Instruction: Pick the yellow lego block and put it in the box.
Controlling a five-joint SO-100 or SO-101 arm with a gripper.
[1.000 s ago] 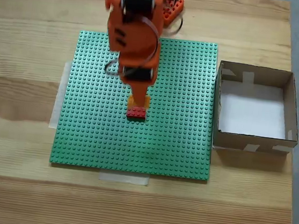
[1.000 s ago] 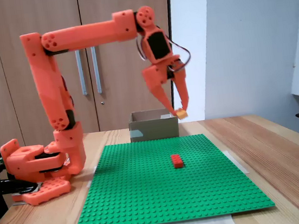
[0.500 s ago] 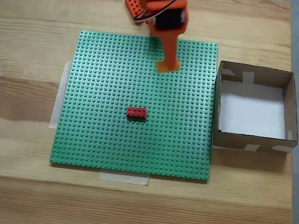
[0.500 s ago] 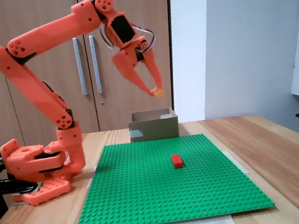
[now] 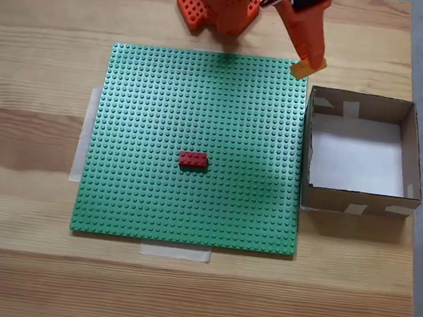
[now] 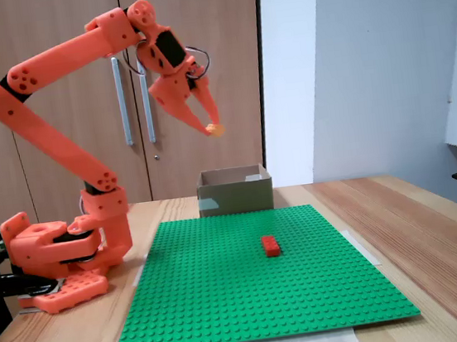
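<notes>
We saw the end effector (image 5: 309, 67) closed on the yellow lego block (image 6: 216, 129), raised high above the green baseplate (image 5: 198, 142) corner, just short of the box (image 5: 354, 198), presumably to clear its wall. The red brick (image 5: 193, 159) lay on the baseplate.

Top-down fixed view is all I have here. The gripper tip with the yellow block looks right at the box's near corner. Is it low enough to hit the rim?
Observer: No. In the side-on fixed view the yellow lego block hangs well above the box, with clear air between them.
Operator: Is the gripper really clamped on it?
Observer: Yes, the gripper is shut on the block at its fingertips, pointing down and toward the box.
Operator: Anything tall standing near the box?
Observer: Beside the box I see only the flat green baseplate and bare wooden table. The red brick lies flat on the green baseplate.
</notes>
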